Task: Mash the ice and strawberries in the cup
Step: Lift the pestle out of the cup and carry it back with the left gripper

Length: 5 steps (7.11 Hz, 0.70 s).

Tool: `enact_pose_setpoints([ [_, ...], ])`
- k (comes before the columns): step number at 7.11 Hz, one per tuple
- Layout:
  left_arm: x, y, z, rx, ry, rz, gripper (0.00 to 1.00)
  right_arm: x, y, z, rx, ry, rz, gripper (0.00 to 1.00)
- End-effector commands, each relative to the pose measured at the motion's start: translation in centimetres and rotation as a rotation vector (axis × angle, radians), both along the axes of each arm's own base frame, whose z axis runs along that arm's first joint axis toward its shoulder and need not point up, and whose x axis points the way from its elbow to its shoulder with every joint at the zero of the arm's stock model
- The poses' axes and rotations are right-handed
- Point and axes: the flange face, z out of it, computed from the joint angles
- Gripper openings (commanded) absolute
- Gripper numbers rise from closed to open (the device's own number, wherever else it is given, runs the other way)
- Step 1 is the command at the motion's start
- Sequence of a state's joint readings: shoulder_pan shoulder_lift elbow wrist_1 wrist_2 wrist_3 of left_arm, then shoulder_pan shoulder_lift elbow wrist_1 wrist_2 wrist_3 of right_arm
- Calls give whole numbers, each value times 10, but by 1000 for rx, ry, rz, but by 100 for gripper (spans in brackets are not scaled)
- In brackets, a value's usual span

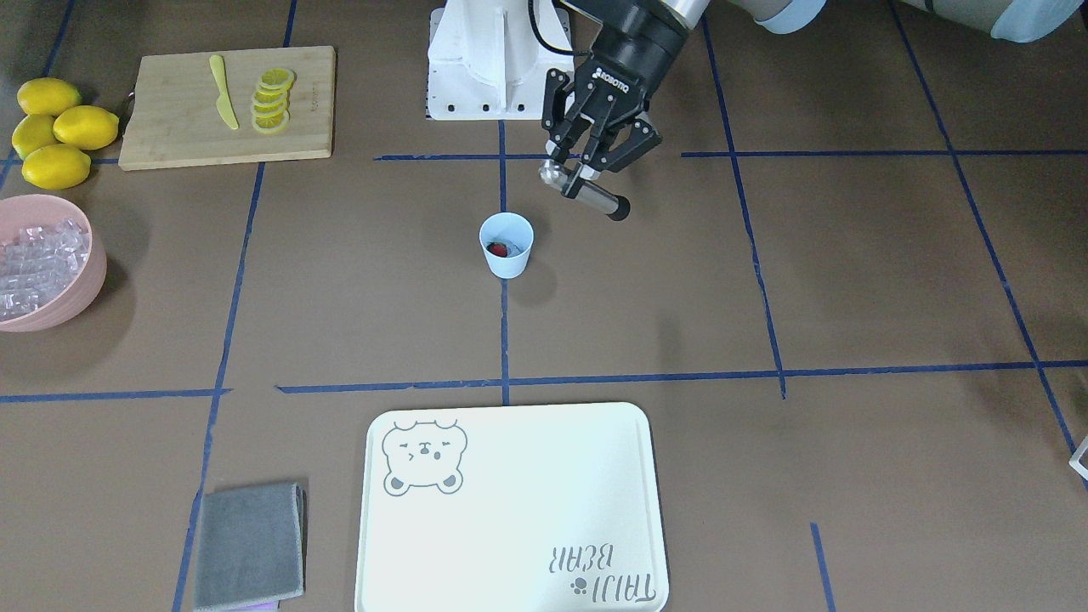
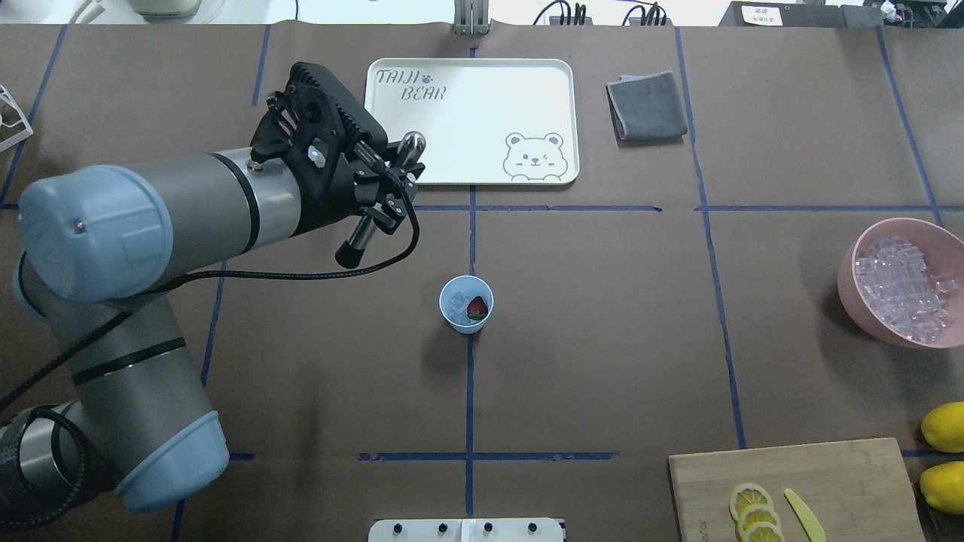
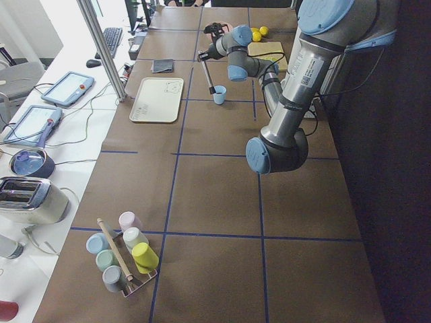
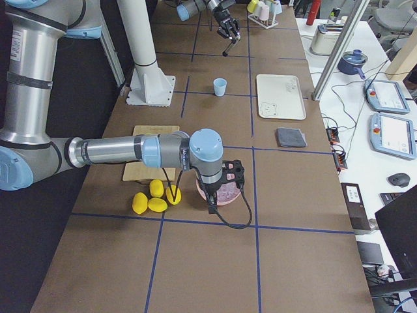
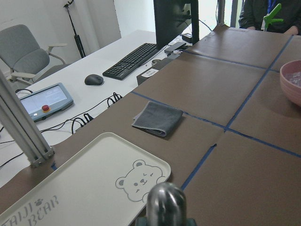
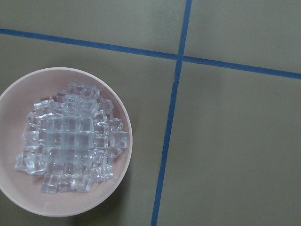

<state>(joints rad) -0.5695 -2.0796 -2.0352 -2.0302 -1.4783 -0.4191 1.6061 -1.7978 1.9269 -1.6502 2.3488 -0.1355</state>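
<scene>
The left gripper [image 1: 574, 174] is closed tight on a metal masher [image 1: 591, 197]. It holds the masher tilted in the air, near the cup [image 1: 507, 263] but not over it. The cup stands in the middle of the counter [image 1: 765, 280], with the strawberry [image 2: 477, 308] and ice [image 2: 457, 302] inside. I think mashing has not begun. Next, the masher moves away from the cup. The right gripper [image 4: 227, 181] hangs over the pink bowl [image 2: 849, 290]; it is open.

silver arms [image 2: 188, 196], blue caps [image 2: 83, 218], marking [image 1: 610, 82] maybe robotiq
</scene>
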Motion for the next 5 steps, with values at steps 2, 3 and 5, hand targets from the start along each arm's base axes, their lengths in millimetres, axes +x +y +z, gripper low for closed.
enact_pose_setpoints([
  [2, -31, -44, 68, -222, -177, -106, 3, 0, 0, 0, 0, -1, -1, 99],
  [3, -63, -61, 113, -307, -223, -84, 4, 0, 0, -1, 2, -1, 0, 99],
  [5, -151, -87, 184, -509, -216, -24, 4, 0, 0, -1, 2, -1, 0, 99],
])
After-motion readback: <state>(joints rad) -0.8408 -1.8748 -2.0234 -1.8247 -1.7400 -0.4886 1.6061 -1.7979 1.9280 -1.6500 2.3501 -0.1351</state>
